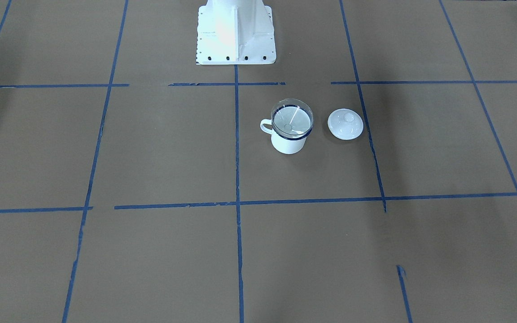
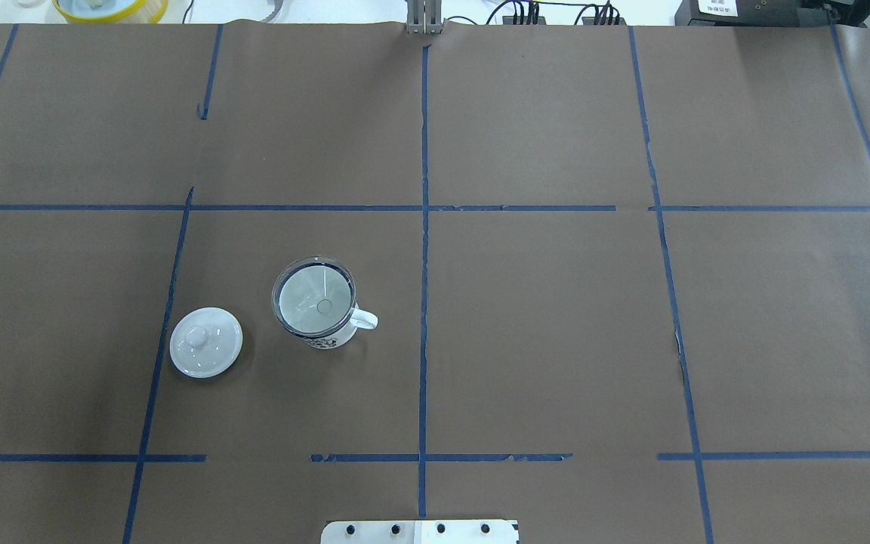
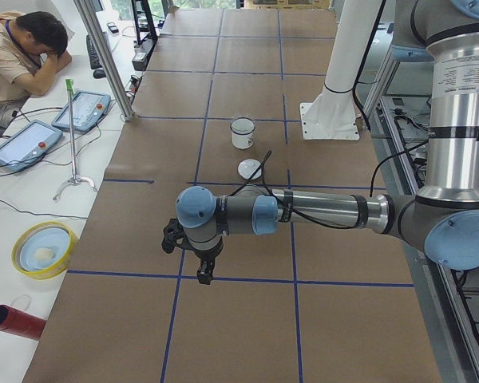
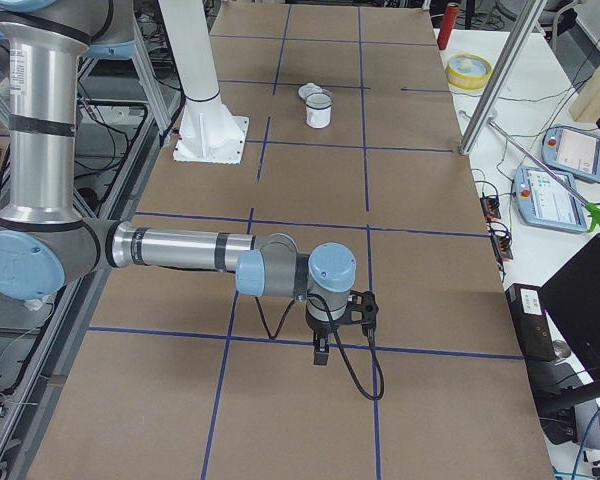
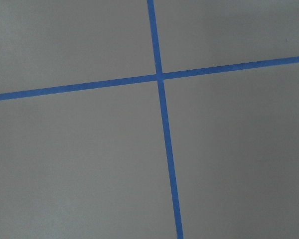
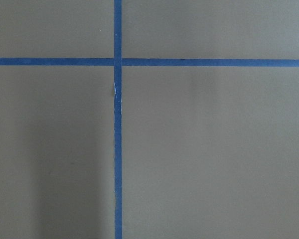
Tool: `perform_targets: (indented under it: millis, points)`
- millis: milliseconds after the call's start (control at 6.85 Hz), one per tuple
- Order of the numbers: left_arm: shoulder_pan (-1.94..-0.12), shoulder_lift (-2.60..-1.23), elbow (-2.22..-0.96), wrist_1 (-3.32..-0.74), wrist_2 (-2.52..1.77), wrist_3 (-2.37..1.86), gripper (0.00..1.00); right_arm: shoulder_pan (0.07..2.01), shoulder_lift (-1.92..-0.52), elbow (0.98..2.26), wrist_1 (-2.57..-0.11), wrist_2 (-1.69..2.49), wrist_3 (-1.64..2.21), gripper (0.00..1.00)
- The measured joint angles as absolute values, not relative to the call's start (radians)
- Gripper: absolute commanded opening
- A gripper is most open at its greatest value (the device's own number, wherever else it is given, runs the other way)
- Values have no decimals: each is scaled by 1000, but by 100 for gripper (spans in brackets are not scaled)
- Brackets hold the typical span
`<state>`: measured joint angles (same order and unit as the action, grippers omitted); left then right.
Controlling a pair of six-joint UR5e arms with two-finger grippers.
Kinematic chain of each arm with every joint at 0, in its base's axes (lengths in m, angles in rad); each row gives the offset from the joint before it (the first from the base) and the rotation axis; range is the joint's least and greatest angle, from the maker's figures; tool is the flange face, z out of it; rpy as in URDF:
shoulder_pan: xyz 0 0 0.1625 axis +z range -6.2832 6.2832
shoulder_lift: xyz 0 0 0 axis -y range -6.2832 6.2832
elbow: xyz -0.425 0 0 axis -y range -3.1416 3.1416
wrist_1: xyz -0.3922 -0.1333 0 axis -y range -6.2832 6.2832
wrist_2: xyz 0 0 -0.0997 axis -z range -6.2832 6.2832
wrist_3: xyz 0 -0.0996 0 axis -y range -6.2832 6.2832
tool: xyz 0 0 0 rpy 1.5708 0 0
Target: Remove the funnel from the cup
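The funnel (clear, glossy plastic, a wide round cone about as broad as the mug's mouth) is sitting in the cup, its rim lying just above the dark blue lip. It is standing upright, its long axis vertical. The wide mouth is facing up and the narrow spout is pointing straight down into the cup, showing from above as a small circle. The cup is smooth white enamel, its loop handle turned toward the robot's right. It is standing on the table of matte brown paper gridded with blue tape, in the robot's left half beside the centre line. A white domed lid with a knob is lying near it, not touching. The left gripper and right gripper are hanging near the table's opposite ends, well apart from the cup. Their fingers are wide apart.
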<state>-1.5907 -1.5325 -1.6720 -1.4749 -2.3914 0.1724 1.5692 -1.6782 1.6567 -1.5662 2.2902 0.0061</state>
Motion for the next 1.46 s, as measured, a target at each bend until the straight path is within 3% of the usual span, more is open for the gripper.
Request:
perform_targets:
  millis: [730,1460]
  points:
    - [-1589,-1560,-1738,-1484,-2388,173,100,1569,-1678,1655,-1566,2290,6,100]
    - [-1588,-1791,-1751,-1670,-2317,-33,100,1569,-1678,1656,-1566,2290,6,100]
